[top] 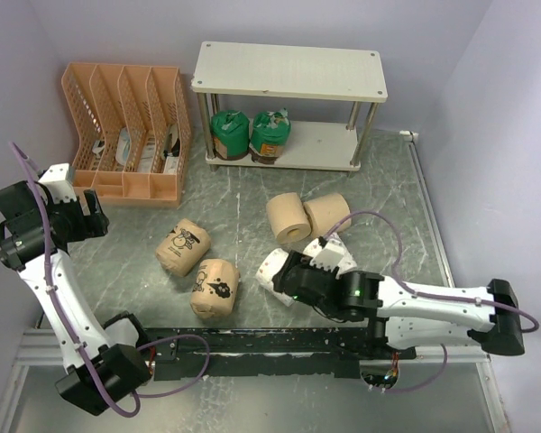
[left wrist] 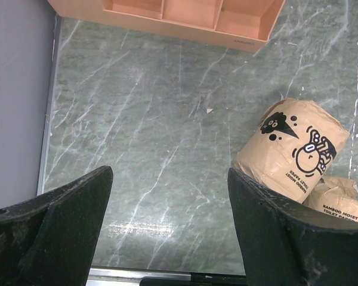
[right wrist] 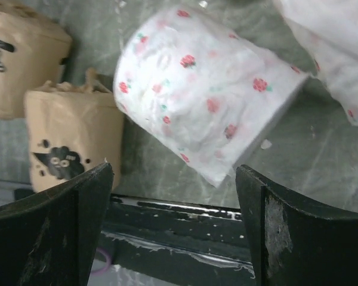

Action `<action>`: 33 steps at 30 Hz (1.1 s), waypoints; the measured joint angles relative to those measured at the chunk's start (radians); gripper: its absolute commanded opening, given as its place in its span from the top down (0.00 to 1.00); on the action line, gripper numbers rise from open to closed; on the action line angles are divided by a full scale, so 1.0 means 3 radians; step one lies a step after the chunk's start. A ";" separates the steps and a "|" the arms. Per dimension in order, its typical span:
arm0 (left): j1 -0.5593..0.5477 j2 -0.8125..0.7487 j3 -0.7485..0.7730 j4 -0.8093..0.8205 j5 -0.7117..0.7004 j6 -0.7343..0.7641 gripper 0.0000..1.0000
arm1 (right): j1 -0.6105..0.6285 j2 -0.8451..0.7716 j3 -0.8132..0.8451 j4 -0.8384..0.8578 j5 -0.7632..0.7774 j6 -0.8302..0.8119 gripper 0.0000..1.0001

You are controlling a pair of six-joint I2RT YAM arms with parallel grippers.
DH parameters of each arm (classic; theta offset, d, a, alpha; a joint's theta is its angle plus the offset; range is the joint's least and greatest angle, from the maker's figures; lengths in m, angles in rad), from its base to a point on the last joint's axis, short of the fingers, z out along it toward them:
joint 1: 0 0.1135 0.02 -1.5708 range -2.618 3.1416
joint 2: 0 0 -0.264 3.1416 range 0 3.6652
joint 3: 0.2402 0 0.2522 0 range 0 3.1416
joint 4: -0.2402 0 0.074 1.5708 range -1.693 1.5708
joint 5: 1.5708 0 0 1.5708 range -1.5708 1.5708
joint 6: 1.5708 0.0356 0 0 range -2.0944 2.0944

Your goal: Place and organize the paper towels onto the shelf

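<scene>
Dotted roll: we see a white paper towel roll [right wrist: 209,113] lying tilted on its side on the table [top: 392,189], just ahead of the right gripper [right wrist: 174,173]; it sits in line with the gap between the fingers, touching neither
Right gripper: jaws stand wide and hold nothing; the arm reaches low across the table from the right
Second dotted roll: its white wrap [right wrist: 337,53] lies just beside the first, at the upper right of the wrist view
Printed rolls: two tan rolls with black prints [top: 183,245] [top: 215,287] lie near each other, left of the right gripper
Plain rolls: two tan rolls [top: 288,217] [top: 328,212] rest touching, between the gripper and the shelf
Shelf: the two-tier shelf [top: 288,72] stands at the far edge; two green-topped rolls [top: 230,133] [top: 270,135] stand upright side by side at the left end of its lower board
Left gripper: the left gripper [left wrist: 170,176] hangs wide apart over bare table, holding nothing, well apart from the dotted rolls
Organizer: an orange file organizer [top: 126,135] stands left of the shelf
</scene>
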 measured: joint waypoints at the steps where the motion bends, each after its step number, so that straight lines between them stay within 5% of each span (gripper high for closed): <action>1: 0.0000 -0.0013 0.0000 0.0000 0.0003 0.0000 0.10 | 0.0062 0.0064 0.0025 -0.0086 0.0034 0.0081 0.17; 6: 0.0000 -0.0064 0.0000 0.0000 0.0009 0.0001 0.10 | 0.0173 0.0666 0.0332 -0.0235 0.0270 -0.0118 0.15; 12: 0.0000 -0.0086 0.0000 0.0000 0.0009 0.0000 0.10 | 0.0238 0.1432 0.1289 0.0243 0.0537 -0.1860 0.12; 16: 0.0001 -0.0108 0.0000 0.0000 0.0009 0.0001 0.10 | 0.0258 0.1499 0.1347 0.0594 0.0497 -0.3094 0.10; 21: 0.0001 -0.0131 0.0000 0.0000 0.0009 0.0001 0.10 | 0.0071 0.1478 0.1333 0.0662 0.0348 -0.3786 0.10; 28: 0.0003 -0.0141 0.0000 0.0001 0.0009 0.0001 0.10 | -0.0750 0.1054 0.1031 0.0765 -0.0351 -0.4115 0.10; 33: 0.0003 -0.0142 0.0000 0.0001 0.0009 0.0000 0.10 | -0.1132 0.0877 0.0732 0.1129 -0.1324 -0.4341 0.11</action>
